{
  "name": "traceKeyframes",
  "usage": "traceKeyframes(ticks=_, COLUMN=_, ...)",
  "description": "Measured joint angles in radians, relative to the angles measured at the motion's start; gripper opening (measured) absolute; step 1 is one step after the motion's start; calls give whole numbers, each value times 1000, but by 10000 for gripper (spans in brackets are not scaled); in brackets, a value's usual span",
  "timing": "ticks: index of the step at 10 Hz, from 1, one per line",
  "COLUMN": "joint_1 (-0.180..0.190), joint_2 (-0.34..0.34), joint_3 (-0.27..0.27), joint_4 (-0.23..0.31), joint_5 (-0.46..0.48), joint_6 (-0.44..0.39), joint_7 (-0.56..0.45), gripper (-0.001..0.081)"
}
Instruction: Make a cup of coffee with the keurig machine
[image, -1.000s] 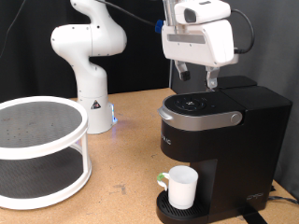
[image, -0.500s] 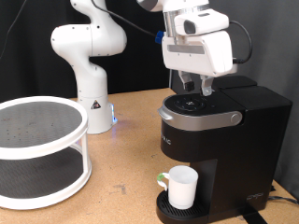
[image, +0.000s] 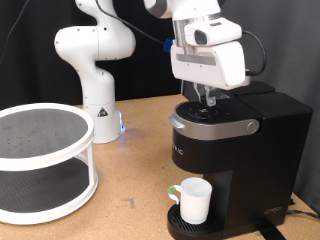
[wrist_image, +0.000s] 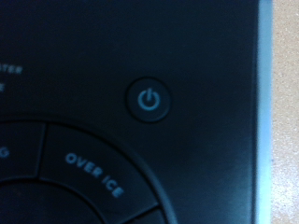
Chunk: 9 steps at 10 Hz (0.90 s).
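The black keurig machine (image: 235, 150) stands at the exterior view's right, its grey-silver lid closed. The white cup (image: 193, 200) sits on its round drip tray under the spout. My gripper (image: 208, 103) hangs straight down over the machine's top, fingertips at or just above the button panel. The wrist view is filled by that panel: a lit blue power button (wrist_image: 150, 99) and an "OVER ICE" button (wrist_image: 93, 175). No fingers show in the wrist view. Nothing shows between the fingers.
A white two-tier round rack (image: 40, 160) stands at the exterior view's left. My own white robot arm's base (image: 95, 60) stands behind it on the wooden table (image: 135, 190). The machine's silver rim shows as a pale strip in the wrist view (wrist_image: 285, 112).
My gripper has come down and slightly to the exterior view's left, from above the machine to its button panel.
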Motion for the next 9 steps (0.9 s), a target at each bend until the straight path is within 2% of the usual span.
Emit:
traceKeyframes(ticks=5, joint_1=-1, joint_2=2, joint_3=0, joint_4=-29, joint_5=-1, joint_6=-5, joint_7=2, gripper=2)
traceKeyframes(ticks=9, joint_1=-3, joint_2=4, joint_3=-2, joint_4=-26, joint_5=-2, joint_6=-25, joint_7=6, gripper=0)
